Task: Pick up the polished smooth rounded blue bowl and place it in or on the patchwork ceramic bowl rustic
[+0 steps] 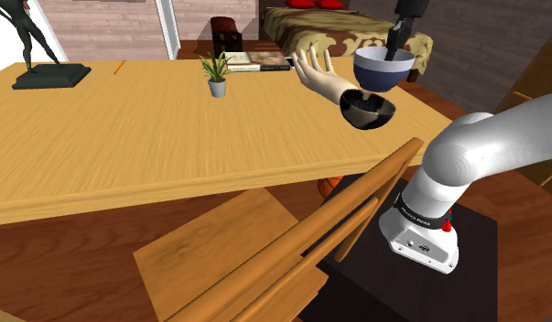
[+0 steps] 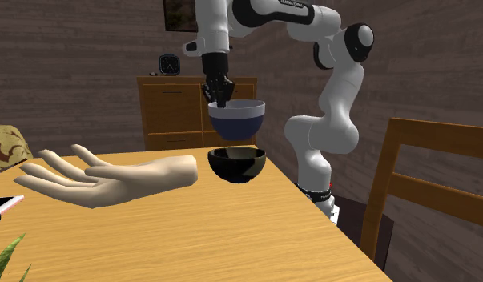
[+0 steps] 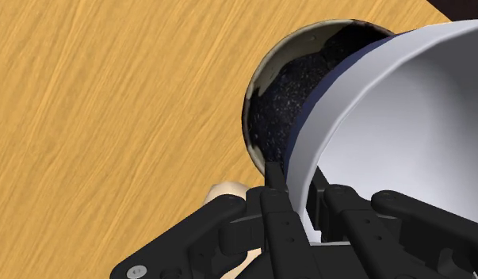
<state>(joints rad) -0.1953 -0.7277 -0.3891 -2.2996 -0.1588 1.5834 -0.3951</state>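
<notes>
Blue bowl (image 2: 236, 122) hangs just above the dark speckled bowl (image 2: 237, 164), apart from it | gripper (image 2: 222, 99) pinches its rim, one finger inside, one outside, keeping it upright for nesting | dark bowl sits on wooden table (image 2: 191, 240) beside a mannequin hand (image 2: 111, 178)

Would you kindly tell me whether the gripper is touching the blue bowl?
Touching. The wrist view shows the gripper clasping the blue bowl by its rim, one finger outside its wall and one inside.
</notes>
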